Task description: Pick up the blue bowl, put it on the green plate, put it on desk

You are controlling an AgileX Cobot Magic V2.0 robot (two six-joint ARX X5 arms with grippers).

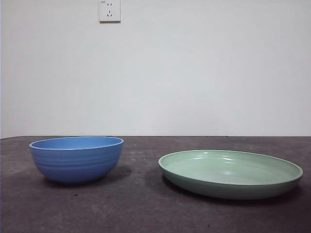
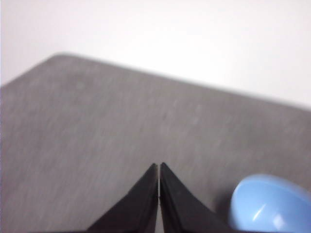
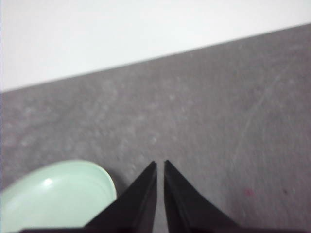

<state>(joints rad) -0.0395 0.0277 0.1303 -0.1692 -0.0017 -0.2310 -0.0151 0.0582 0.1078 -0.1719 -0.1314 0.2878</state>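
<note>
The blue bowl (image 1: pixel 76 158) stands upright on the desk (image 1: pixel 141 208) at the left of the front view. The green plate (image 1: pixel 230 173) lies on the desk to its right, apart from the bowl. Neither arm shows in the front view. In the left wrist view my left gripper (image 2: pixel 159 166) is shut and holds nothing; it hangs above the desk (image 2: pixel 97 131), and the blue bowl (image 2: pixel 269 204) lies off to one side of it. My right gripper (image 3: pixel 160 164) is shut and holds nothing, above the desk (image 3: pixel 218 111) beside the green plate (image 3: pixel 56 196).
A white wall (image 1: pixel 194 73) with a socket (image 1: pixel 109 10) rises behind the desk's far edge.
</note>
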